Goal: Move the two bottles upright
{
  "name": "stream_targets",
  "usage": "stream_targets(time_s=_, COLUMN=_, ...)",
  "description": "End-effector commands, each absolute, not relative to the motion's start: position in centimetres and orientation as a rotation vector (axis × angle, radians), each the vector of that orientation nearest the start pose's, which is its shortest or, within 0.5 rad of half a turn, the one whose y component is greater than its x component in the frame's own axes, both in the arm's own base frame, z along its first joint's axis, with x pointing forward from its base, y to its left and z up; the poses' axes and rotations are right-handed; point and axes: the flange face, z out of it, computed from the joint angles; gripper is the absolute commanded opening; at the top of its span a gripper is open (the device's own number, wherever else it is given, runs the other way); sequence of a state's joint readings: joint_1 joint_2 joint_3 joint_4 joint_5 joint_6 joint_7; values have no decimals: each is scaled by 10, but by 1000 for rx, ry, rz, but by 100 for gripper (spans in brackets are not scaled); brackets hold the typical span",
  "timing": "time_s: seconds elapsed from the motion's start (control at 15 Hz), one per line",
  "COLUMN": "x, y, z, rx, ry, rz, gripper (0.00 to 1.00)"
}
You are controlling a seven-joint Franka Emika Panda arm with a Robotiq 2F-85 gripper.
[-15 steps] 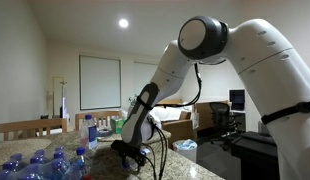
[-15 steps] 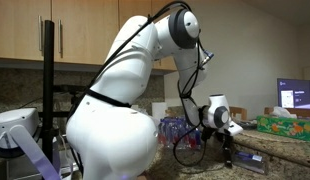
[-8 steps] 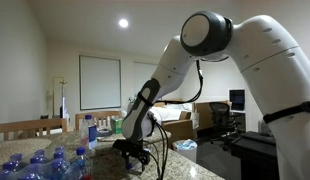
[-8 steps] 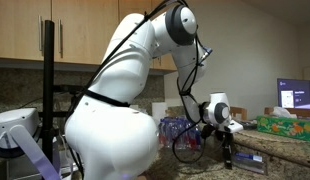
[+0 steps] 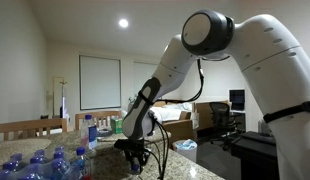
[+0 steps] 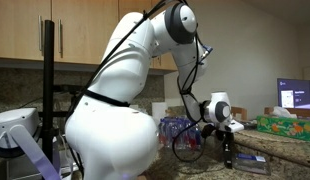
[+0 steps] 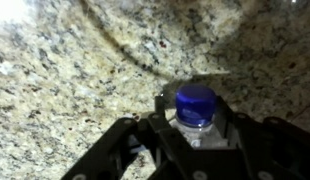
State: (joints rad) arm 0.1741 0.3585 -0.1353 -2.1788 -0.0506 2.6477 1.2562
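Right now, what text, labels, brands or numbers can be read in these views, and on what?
No text is legible anywhere.
water bottle, wrist view: only its blue cap shows, no print.
bottle pack labels: too small to read.
green box and monitor: too blurred to read.

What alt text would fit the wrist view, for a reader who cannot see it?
Seen from above, a clear bottle with a blue cap lies on its side between the dark fingers of the tool, on a speckled granite counter. Whether the fingers press the bottle cannot be told.
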Motion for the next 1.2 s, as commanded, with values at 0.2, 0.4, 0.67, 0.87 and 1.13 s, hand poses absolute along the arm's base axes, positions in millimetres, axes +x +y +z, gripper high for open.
stream_targets(time_s=0.2, x=563, y=27, z=240, rx=-2680, ry=1672, rz=-129, gripper=10)
stream_targets(time_s=0.4, x=551, y=34, z=240, rx=-2768, ry=1585, rz=-8, gripper=10)
stream_targets(time_s=0.67, x=534, y=51, z=260, rx=-2858, ry=1281, rz=129, gripper=10)
stream_targets(time_s=0.87, x=529, y=50, z=289, rx=-2819, ry=1083, rz=174, gripper=10)
stream_targets(time_s=1.13, x=515, y=50, z=310, rx=-2920, ry=952, rz=351, gripper=10)
